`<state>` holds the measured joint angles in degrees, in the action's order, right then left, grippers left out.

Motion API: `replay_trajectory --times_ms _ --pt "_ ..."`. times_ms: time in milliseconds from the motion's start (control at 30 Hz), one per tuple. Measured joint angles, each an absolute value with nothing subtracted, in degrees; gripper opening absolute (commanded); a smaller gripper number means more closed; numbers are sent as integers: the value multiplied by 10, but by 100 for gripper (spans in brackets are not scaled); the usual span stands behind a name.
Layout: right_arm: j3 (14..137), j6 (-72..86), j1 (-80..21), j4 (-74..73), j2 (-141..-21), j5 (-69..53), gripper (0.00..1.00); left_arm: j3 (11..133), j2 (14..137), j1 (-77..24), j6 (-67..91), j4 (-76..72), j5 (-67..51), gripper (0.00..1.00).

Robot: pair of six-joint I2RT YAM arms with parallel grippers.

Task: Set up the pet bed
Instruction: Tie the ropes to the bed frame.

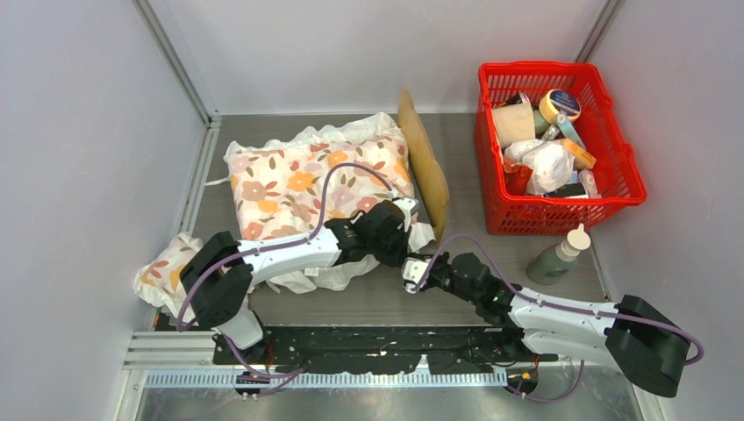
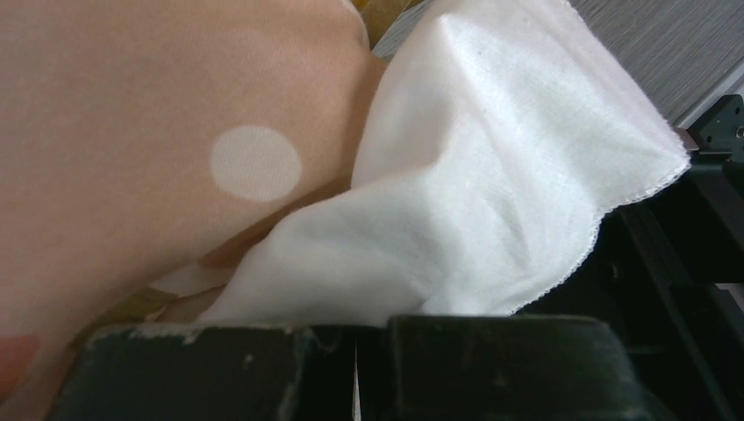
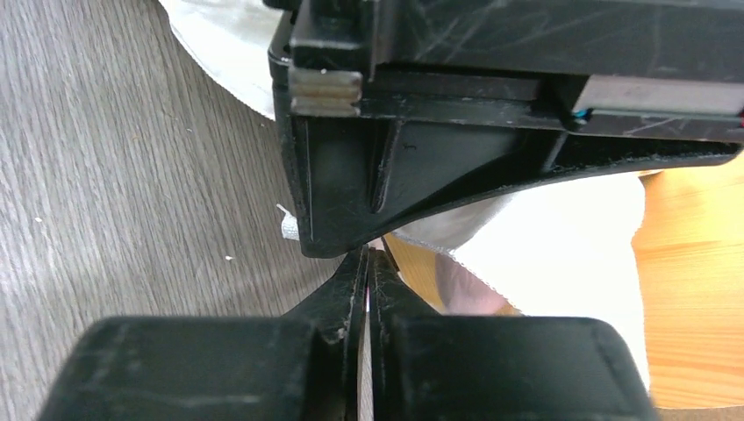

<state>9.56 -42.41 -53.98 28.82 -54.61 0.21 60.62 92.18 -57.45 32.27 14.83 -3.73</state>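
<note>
Left wrist view: left gripper [image 2: 355,338] was noted clamped shut on the cushion's [image 2: 491,175] white edge. Right gripper [image 3: 367,285] was closed, empty, near the pet bed [image 3: 693,263].

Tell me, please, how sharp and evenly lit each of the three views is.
Top external: evenly lit and sharp, with only soft shadows. Left wrist: the white cloth shows its weave, while the peach fabric beside it is blurred. Right wrist: the table grain is crisp, while the right gripper, close to the lens, is soft and dark.
</note>
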Motion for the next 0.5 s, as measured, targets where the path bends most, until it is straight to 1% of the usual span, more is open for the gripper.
replay_trajectory --times_ms 33,67,100,167,300,500 --pt "98 -421 -540 284 -544 3 22 606 922 -574 323 148 -37 0" --pt "99 -417 -540 277 -539 3 30 606 922 -574 324 148 -37 0" --pt "99 -415 -541 273 -535 5 41 606 922 -574 323 149 -37 0" --pt "100 -418 -542 257 -522 10 47 606 921 -573 323 151 -37 0" --pt "110 -433 -545 218 -528 3 48 606 915 -573 325 141 -37 0" --pt "116 -439 -548 232 -563 10 43 606 907 -573 326 131 -37 0"
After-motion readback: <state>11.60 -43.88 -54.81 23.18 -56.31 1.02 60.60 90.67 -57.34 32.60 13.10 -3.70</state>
